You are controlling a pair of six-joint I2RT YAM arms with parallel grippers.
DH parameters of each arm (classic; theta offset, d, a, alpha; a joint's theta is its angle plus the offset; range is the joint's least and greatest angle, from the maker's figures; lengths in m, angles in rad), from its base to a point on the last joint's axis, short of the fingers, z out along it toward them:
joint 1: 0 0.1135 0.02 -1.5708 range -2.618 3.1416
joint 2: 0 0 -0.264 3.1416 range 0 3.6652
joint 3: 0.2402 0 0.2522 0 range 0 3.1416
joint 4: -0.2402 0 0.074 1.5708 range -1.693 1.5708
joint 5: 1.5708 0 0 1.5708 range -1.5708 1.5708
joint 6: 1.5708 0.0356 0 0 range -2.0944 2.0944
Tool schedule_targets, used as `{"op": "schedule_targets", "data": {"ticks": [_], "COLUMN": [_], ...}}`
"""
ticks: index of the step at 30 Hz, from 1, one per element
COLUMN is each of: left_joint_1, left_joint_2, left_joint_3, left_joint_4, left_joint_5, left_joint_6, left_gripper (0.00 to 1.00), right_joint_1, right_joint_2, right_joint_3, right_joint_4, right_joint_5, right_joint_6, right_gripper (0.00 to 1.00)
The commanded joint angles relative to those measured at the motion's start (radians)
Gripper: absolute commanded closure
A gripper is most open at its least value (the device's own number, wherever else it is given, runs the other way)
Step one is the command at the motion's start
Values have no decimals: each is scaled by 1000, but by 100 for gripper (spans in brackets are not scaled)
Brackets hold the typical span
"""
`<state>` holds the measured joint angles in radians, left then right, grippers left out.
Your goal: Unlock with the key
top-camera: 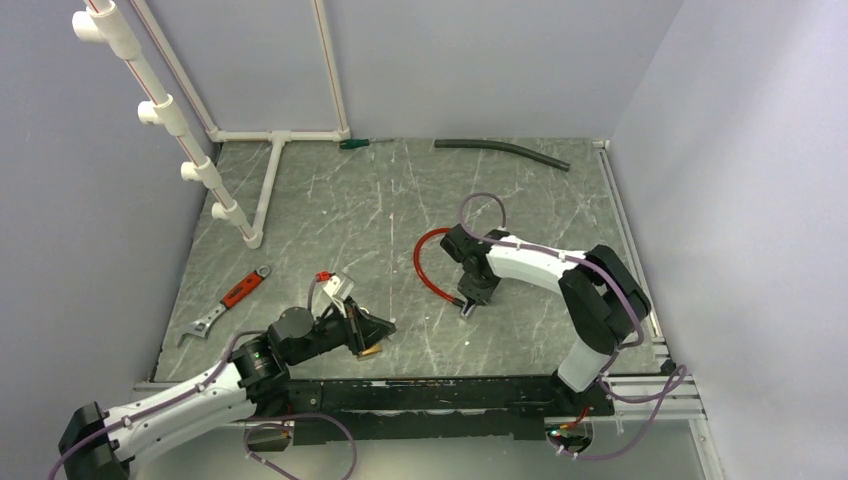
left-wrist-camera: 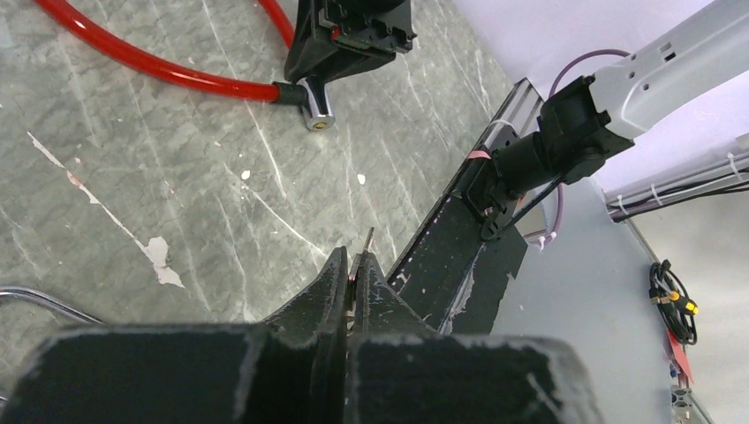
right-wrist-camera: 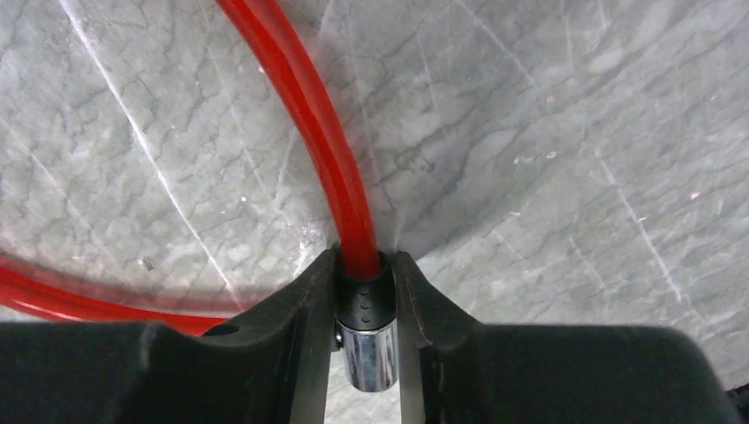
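The right gripper (right-wrist-camera: 364, 276) is clamped across the lock barrel (right-wrist-camera: 366, 349) of a cable lock. Its jaws pinch the black collar where the red cable (right-wrist-camera: 305, 115) enters, and the chrome end sticks out past the fingers. The barrel is near the middle of the bench (top-camera: 400, 200); whether it touches the surface I cannot tell.

The left gripper (left-wrist-camera: 353, 265) is pressed together on a thin key (left-wrist-camera: 366, 246), whose blade juts beyond the fingertips.

In the left wrist view the barrel lies at about 11 o'clock from the key tip, well apart, with its keyway face turned roughly toward the key. The blade points nearer 12 to 1 o'clock, so the two long axes are not in line. From above, the barrel lies at about 2 o'clock from the left gripper.

The left arm carries the key, so the approach falls to it. I judge it must swing the blade onto the barrel's axis before pushing in.
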<state>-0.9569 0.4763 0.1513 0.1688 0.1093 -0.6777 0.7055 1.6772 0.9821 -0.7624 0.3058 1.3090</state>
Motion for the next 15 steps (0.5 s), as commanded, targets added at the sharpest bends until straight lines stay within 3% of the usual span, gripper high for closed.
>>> {"op": "schedule_targets", "data": {"ticks": [1, 2, 7, 15], "left_joint_1": [1, 1, 1, 1], "left_joint_2": [21, 31, 102, 339], "left_joint_3": [-2, 1, -9, -5], "left_joint_4": [44, 41, 80, 406], "left_joint_5": [-16, -25, -92, -216], "left_joint_6": [-13, -10, -26, -66], "left_gripper": [100, 100, 100, 100], "right_joint_1": [-1, -1, -2, -3], "right_joint_2": [43, 30, -124, -355], "right_joint_3": [-2, -17, -70, -98], "right_joint_4": [-28, -22, 35, 109], "right_joint_5": [-46, -47, -26, 22], "right_joint_6": [43, 63, 124, 247], "right_gripper": [89, 100, 100, 100]}}
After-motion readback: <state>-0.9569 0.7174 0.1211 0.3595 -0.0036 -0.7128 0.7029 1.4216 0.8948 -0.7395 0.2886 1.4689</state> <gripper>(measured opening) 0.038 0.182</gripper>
